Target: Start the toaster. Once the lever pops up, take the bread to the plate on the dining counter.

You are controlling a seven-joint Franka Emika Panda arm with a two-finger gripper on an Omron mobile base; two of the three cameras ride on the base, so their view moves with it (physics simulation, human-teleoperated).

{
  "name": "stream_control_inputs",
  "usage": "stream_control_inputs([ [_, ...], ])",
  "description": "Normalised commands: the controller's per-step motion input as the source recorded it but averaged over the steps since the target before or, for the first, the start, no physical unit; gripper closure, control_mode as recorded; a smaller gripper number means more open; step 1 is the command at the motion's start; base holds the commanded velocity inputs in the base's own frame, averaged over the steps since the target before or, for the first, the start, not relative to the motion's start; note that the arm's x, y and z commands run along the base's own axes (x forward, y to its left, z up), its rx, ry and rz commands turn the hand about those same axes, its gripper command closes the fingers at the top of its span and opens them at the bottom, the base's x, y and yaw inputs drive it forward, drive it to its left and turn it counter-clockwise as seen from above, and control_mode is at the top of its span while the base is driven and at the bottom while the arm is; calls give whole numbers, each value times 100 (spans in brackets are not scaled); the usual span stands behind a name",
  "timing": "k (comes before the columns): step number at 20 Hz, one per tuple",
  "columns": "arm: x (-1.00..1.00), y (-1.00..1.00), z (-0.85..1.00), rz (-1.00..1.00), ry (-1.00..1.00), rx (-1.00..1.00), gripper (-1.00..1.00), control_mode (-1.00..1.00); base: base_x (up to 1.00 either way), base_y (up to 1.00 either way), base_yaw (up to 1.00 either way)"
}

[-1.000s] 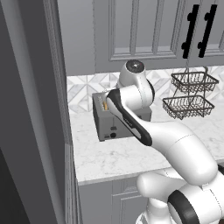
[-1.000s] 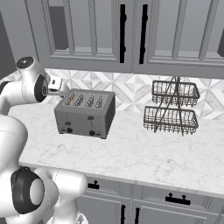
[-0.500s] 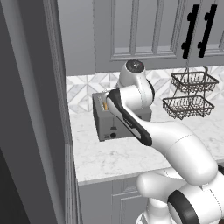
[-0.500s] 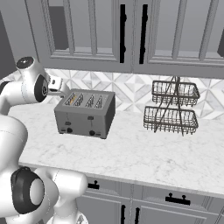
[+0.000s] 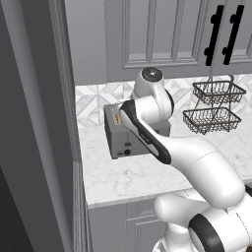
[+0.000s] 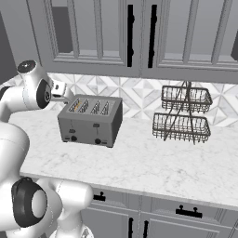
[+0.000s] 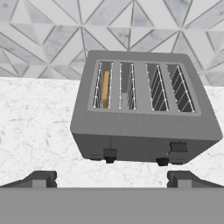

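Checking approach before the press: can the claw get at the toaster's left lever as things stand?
Probably yes. The claw hangs open in front of the toaster, and nothing lies between it and the left lever, which sits low on the front face.

A: Is there any text, label, brand or number to read on the toaster (image 7: 144,109)?

B: No, nothing. Its front is plain, and the cabinets (image 6: 139,37) and the backsplash (image 7: 65,30) carry no writing either.

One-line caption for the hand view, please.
Open gripper faces the toaster, bread sitting in its leftmost slot.
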Motion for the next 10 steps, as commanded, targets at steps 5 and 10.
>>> stream_control_inputs([
  [5,0,0,0,0,0,0,-100,-100,0,0,0],
  [10,0,0,0,0,0,0,-100,-100,0,0,0],
])
